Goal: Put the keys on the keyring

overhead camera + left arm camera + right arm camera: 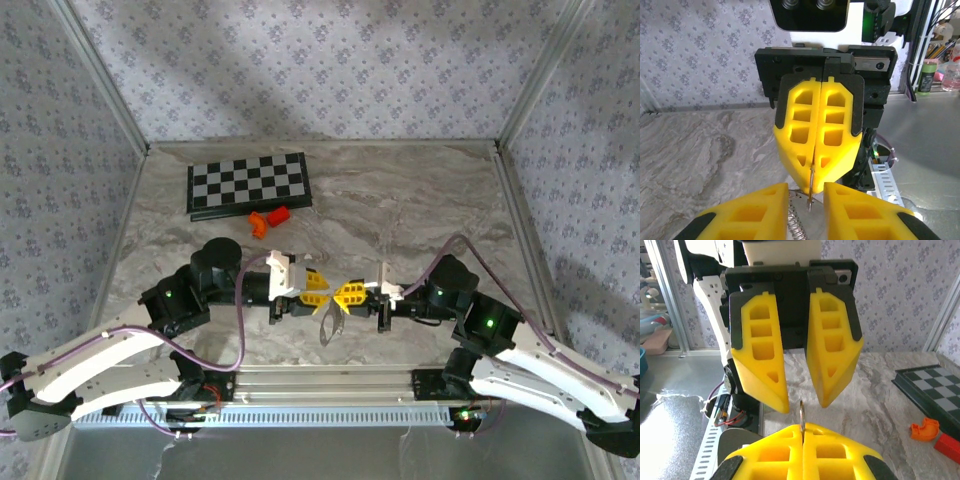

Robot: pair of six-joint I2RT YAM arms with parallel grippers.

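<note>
My right gripper (pixel 346 294) is shut on a thin silver metal piece (pixel 801 419), seen edge-on, which I take for part of the keyring. Below the fingertips hangs a silver wire loop (pixel 329 326), and a coiled silver wire (pixel 794 221) shows beside it. I cannot tell the keys from the ring here, and the red tag is hidden. My left gripper (pixel 321 285) faces the right one tip to tip. It stands open, its fingers (pixel 771 390) on either side of the held piece without touching it.
A black-and-grey chessboard (pixel 248 184) lies at the back left. An orange block (pixel 258 224) and a red-orange block (pixel 279 213) sit just in front of it. The aluminium rail (pixel 330 382) runs along the near edge, and patterned walls close in the table.
</note>
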